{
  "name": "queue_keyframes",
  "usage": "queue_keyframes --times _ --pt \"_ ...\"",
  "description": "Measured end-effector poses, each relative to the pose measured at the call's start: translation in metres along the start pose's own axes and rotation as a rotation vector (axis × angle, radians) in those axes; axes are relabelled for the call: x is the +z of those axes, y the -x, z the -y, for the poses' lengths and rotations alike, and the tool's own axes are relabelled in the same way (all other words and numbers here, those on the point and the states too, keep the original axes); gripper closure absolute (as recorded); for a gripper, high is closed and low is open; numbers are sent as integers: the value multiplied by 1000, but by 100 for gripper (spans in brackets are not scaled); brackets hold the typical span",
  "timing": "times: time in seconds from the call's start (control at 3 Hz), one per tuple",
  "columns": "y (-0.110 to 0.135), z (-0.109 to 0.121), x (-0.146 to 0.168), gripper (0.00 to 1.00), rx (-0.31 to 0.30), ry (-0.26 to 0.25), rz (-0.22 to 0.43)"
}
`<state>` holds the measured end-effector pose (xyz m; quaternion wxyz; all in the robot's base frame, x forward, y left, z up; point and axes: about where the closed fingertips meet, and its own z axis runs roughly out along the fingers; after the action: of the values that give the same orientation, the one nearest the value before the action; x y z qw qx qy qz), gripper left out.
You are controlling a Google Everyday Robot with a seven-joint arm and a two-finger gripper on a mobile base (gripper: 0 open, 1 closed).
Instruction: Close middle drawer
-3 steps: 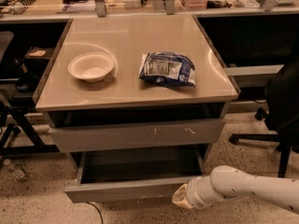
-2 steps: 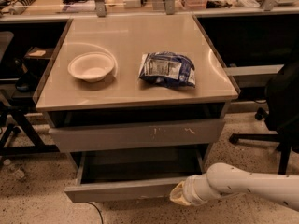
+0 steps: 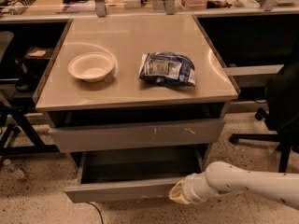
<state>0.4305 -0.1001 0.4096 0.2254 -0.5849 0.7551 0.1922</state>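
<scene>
One open middle drawer (image 3: pixel 120 189), one gripper (image 3: pixel 175 193) seemingly touching its front

You have a tan surface (image 3: pixel 135 36) carrying two things: a white bowl (image 3: pixel 91 67) on its left half and a blue crinkled bag (image 3: pixel 167 69) lying flat to its right, not touching it. Your gripper (image 3: pixel 180 193) sits below the surface, at the right end of the open middle drawer (image 3: pixel 121 189) front.

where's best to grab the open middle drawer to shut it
The middle drawer has no handle, so probably the top lip of its flat front, from the front and above; pushing the panel may do. The gripper sits at that front's right end.
</scene>
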Motion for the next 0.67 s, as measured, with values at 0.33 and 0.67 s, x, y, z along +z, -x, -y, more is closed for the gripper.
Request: queue_keyframes --times 0.33,0.67 --pt "0 0 0 57 0 0 0" --pt "0 0 0 34 0 0 0"
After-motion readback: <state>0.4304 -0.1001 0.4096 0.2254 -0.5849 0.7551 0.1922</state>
